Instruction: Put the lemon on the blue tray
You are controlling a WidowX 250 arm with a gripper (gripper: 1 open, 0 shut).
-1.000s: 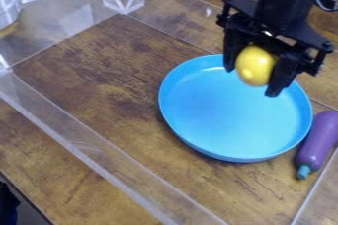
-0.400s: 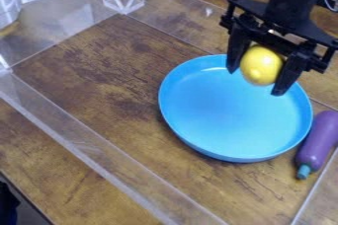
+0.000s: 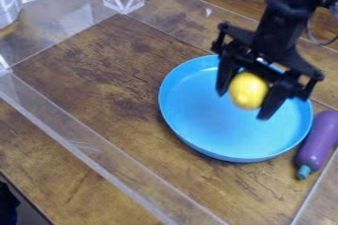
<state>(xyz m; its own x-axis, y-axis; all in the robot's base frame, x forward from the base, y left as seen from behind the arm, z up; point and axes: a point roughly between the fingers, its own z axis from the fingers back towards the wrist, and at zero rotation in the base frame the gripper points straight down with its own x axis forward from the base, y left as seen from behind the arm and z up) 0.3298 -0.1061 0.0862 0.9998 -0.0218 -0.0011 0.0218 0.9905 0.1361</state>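
Gripping lemon (image 3: 248, 92), small, smooth, bright yellow, fingers (image 3: 276, 99) clamped around it above blue tray (image 3: 199, 120).

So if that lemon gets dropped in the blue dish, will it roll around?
Probably a little: the lemon looks smooth and roundish, so it could roll. The blue dish has a raised rim, which should likely keep it in. It seems firm, holding its shape between the jaws.

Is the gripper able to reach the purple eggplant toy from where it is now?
Probably yes, but not right away. The eggplant toy lies uncovered beside the blue tray, with nothing over it. However, the gripper is holding the lemon between its fingers and must release it first.
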